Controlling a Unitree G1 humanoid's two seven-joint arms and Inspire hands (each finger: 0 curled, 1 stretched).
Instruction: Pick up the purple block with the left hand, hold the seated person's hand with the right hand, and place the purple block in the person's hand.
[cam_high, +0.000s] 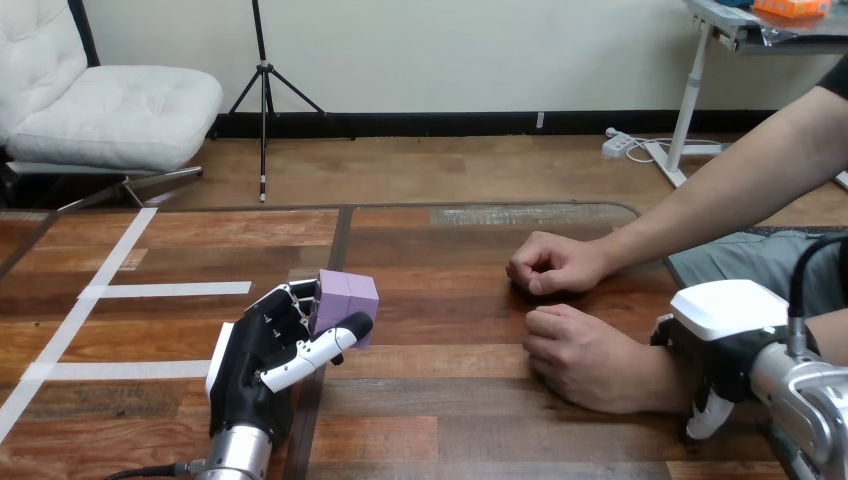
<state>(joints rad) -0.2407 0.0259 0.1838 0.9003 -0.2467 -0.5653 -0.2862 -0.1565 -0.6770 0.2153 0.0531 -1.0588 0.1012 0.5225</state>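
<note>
Halfway: left hand (255, 365) clutched the purple block (345, 295) lower left; right hand (728, 308) was still open at the person's wrist; next, carry rightward.

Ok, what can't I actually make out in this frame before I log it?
Head view:
1. Whether the right hand touches the person's wrist: the hand's own back and the wrist cover the contact.
2. Whether the purple block is off the table: the left hand, curled round it, hides its underside.
3. Whether the person's far hand holds anything: it is closed.
</note>
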